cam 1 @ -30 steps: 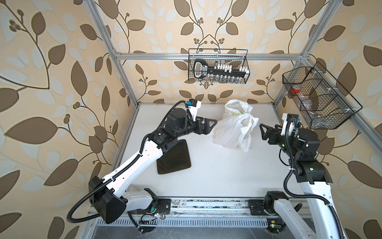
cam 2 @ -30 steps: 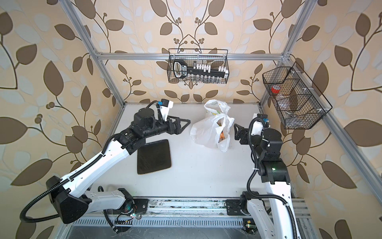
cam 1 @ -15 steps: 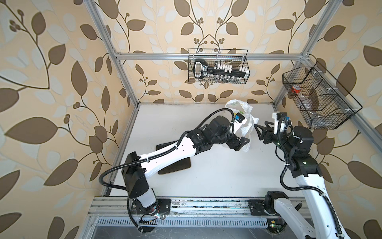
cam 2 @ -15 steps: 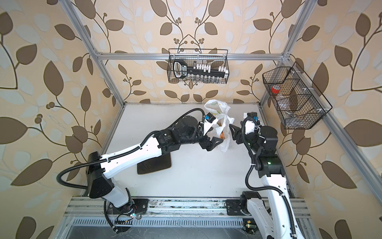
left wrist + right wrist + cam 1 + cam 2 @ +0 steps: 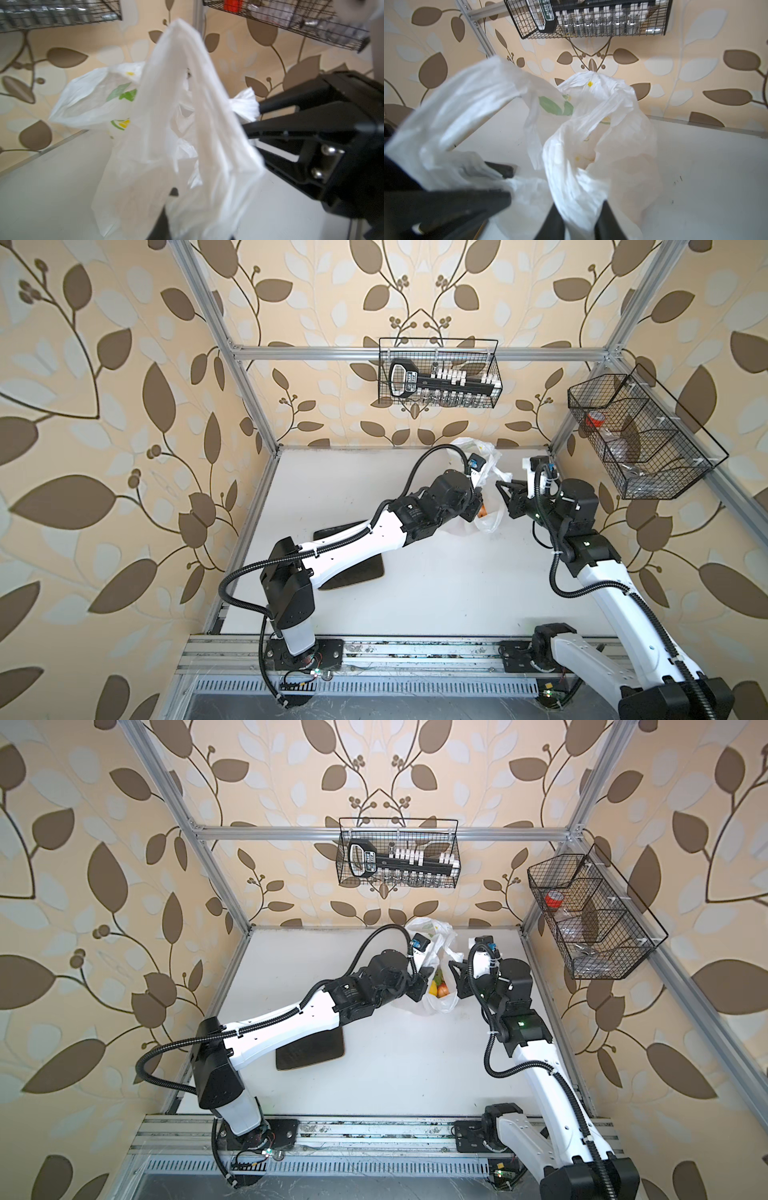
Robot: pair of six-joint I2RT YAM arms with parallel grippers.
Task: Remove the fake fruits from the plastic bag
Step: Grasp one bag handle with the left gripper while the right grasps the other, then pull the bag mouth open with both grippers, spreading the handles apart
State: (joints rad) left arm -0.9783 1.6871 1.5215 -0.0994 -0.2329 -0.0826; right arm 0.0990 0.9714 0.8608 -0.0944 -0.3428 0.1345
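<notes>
The plastic bag (image 5: 436, 1006), white with lemon and leaf print, stands at the back of the white table (image 5: 436, 593) in both top views. Fake fruits (image 5: 439, 989), yellow and orange, show through its open mouth; the others are hidden inside. My left gripper (image 5: 420, 986) is at the bag's left side, shut on one handle (image 5: 187, 99). My right gripper (image 5: 455, 971) is at the bag's right side. In the right wrist view its black fingers (image 5: 609, 224) pinch the other handle (image 5: 577, 197). The left wrist view shows the right gripper (image 5: 257, 116) clamped on bunched plastic.
A dark square tray (image 5: 361, 572) lies on the table under my left forearm. A wire basket (image 5: 438, 373) of small bottles hangs on the back wall. Another wire basket (image 5: 640, 439) hangs on the right wall above my right arm.
My left arm swung across from beside the tray to the bag, and my right arm moved in to it. Both grippers went from open to shut on the bag's handles.
</notes>
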